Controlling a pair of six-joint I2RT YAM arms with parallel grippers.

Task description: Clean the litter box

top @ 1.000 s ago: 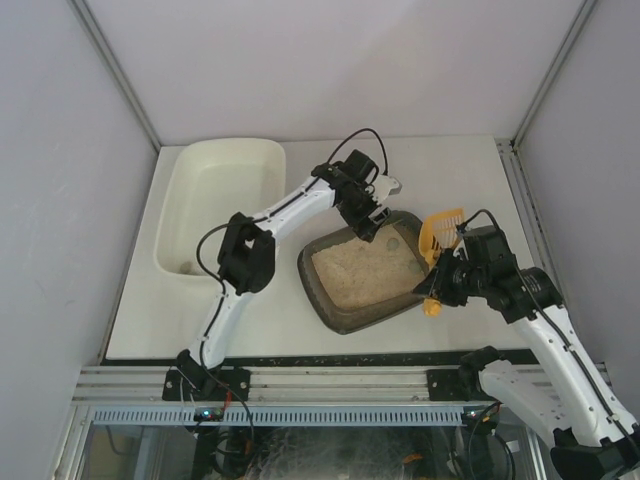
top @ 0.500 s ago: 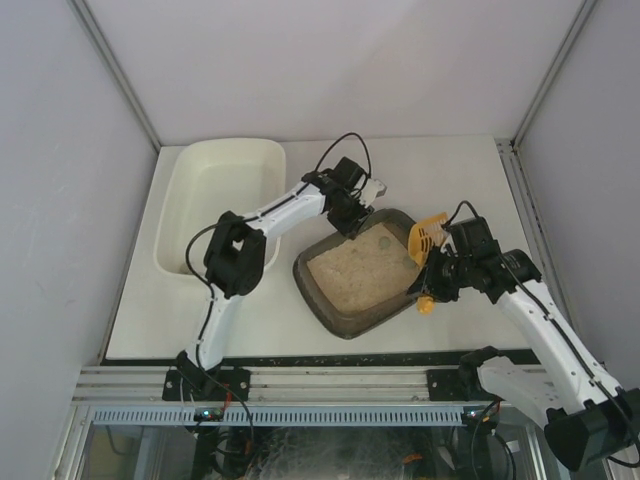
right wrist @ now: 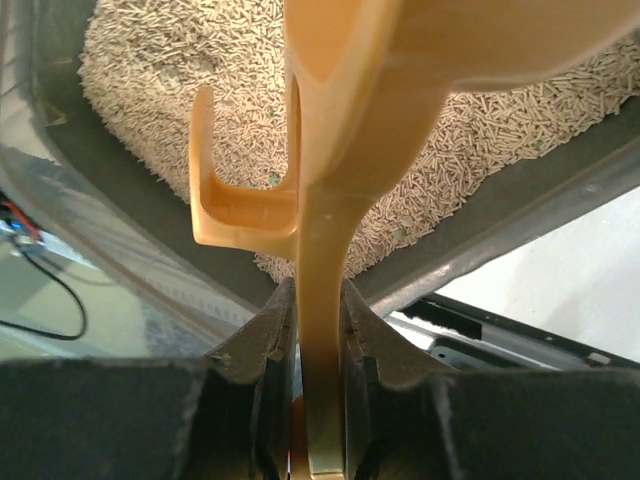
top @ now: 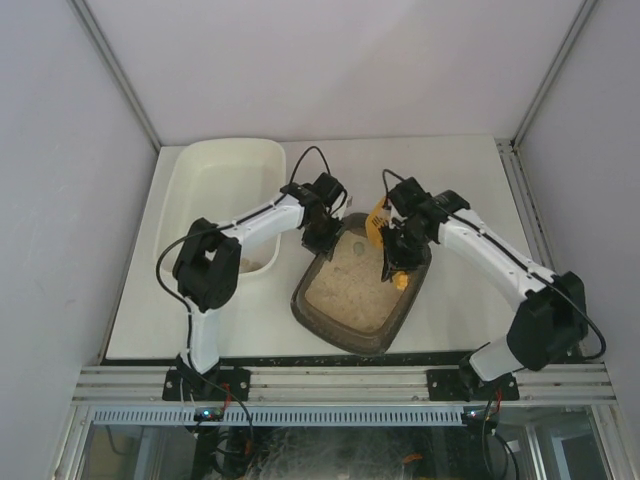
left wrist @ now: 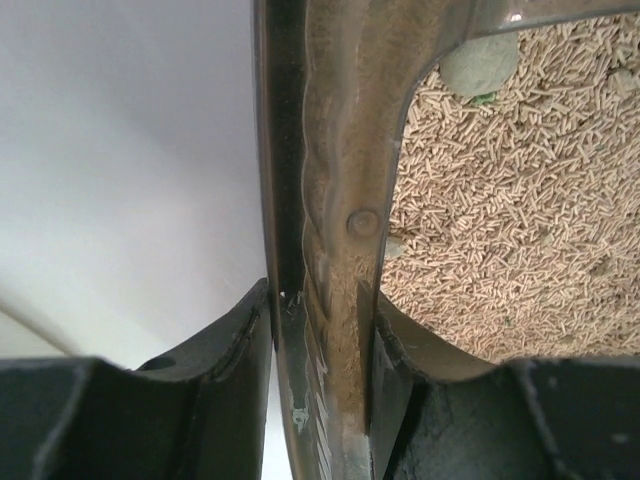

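Note:
The litter box, a dark tray of beige pellets, lies skewed on the table in the top view. My left gripper is shut on its far left rim; in the left wrist view the rim runs between the jaws of that gripper. A grey-green clump lies on the pellets. My right gripper hangs over the box's far right part, shut on the handle of a yellow scoop. In the right wrist view the scoop rises from the gripper above the pellets.
A larger white tub stands at the far left, close beside the left arm's forearm. Grey walls enclose the table on three sides. The table's near edge runs just below the litter box.
The box turned, and the left gripper closed on its rim. The right arm swung left with the scoop, from beside the box to over it.

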